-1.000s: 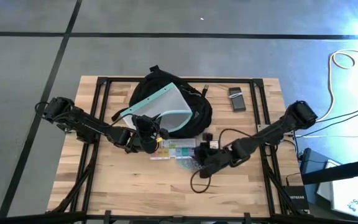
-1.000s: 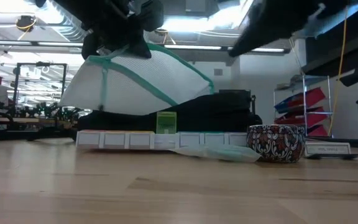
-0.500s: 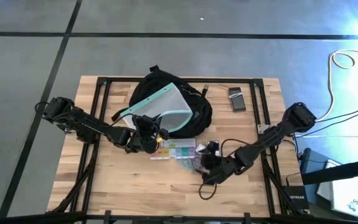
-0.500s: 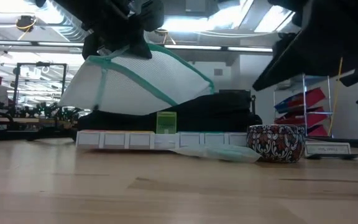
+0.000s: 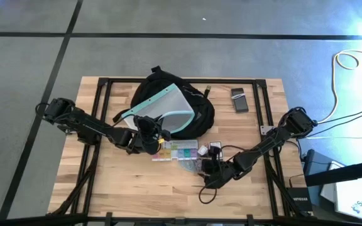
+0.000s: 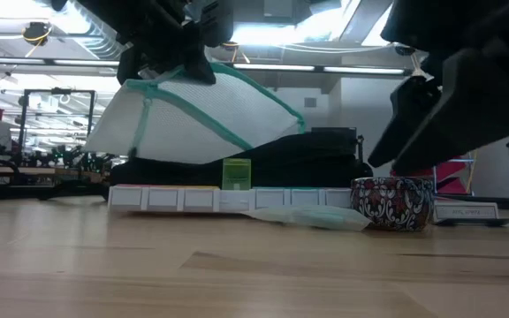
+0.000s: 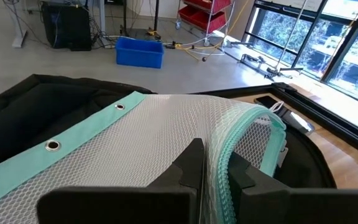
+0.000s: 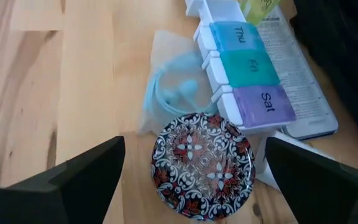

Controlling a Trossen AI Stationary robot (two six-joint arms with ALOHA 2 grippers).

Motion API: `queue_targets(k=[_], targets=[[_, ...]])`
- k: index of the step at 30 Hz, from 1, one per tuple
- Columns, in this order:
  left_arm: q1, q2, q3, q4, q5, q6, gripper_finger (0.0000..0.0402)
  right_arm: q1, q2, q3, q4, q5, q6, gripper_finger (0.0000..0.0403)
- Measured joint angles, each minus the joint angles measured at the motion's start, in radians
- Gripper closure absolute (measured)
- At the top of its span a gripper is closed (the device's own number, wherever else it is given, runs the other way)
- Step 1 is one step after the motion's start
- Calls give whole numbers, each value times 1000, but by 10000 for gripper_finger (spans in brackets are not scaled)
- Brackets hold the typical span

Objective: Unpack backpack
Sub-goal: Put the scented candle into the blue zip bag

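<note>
The left gripper (image 5: 148, 129) is pinching the teal edge of the mesh pouch (image 5: 162, 107), holding it above the backpack (image 5: 200, 110) at the table's (image 5: 105, 182) far middle. The right gripper (image 8: 188, 171) is hovering with fingers spread over the patterned tin (image 8: 202, 163), beside the pill organizer (image 8: 247, 68).

Grey floor (image 5: 168, 19) with black tape lines (image 5: 61, 47), blue bin (image 7: 140, 52), red shelf trays (image 7: 199, 11), ceiling strip lights (image 6: 272, 35), windows (image 7: 316, 37).
</note>
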Motion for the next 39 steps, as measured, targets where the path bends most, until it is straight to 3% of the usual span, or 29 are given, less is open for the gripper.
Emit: queue_targets(k=[5,16,25,39], targets=[[3,0,0,-1,3,0,395,-24,40,-1,-3,-12,1,33],[3,0,0,-1,3,0,395,-58,51,0,26,-162,1,33],[3,0,0,-2,26,0,396,-59,51,0,23,-146,-2,34],[3,0,0,-2,27,0,396,-58,51,0,12,-156,-3,120]])
